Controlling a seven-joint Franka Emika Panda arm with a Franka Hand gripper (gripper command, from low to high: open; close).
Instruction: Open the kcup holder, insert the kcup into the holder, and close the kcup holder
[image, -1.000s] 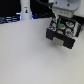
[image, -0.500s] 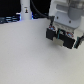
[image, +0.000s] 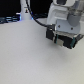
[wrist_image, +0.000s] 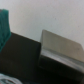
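Note:
In the exterior view my arm hangs at the upper right over the white table (image: 30, 55). Its dark gripper (image: 62, 39) is low, and blur hides whether the jaws are open. In the wrist view a black boxy body, which looks like the kcup holder (wrist_image: 25, 57), fills the lower part, with a grey slanted panel (wrist_image: 60, 47) on it. A pale round thing with a green tint (wrist_image: 5, 80) shows at one corner; it is too blurred to name as the kcup. One fingertip shows in the wrist view.
A teal fingertip (wrist_image: 4, 27) sits at the edge of the wrist view beside the black body. Dark clutter (image: 10, 20) and a small white upright item (image: 26, 11) stand at the far back on the exterior view's left.
The gripper dropped lower over the table between one second ago and half a second ago. Since then it has dropped further.

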